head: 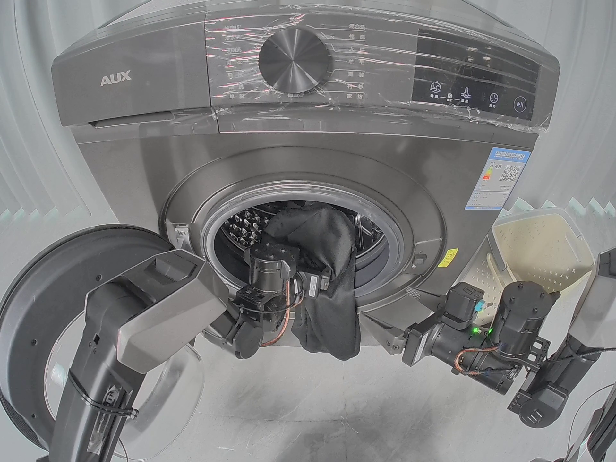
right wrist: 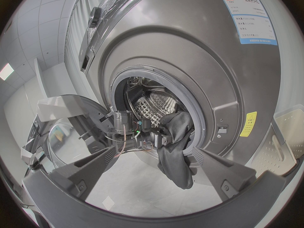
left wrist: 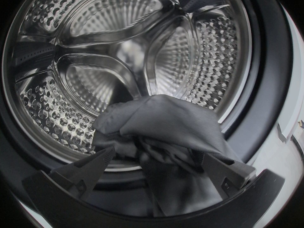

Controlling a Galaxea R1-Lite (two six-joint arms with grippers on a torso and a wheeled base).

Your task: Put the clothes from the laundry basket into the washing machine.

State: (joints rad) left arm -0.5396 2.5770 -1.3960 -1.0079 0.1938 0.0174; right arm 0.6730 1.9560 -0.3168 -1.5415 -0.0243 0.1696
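Left tool (left wrist: 156, 153) stands spread at the washing machine (head: 160, 162) mouth. Dark garment (head: 327, 290) lies slack across the door rim, half hanging outside. Recommended: pinch the hanging part and carry it far into the drum (left wrist: 95, 79). Right tool (right wrist: 152, 150) is spread and empty, near right.

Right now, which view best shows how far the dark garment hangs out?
Head view: the dark garment drapes over the opening's rim, tail hanging below. Right wrist shows the same from the side; left wrist, its bunched top.
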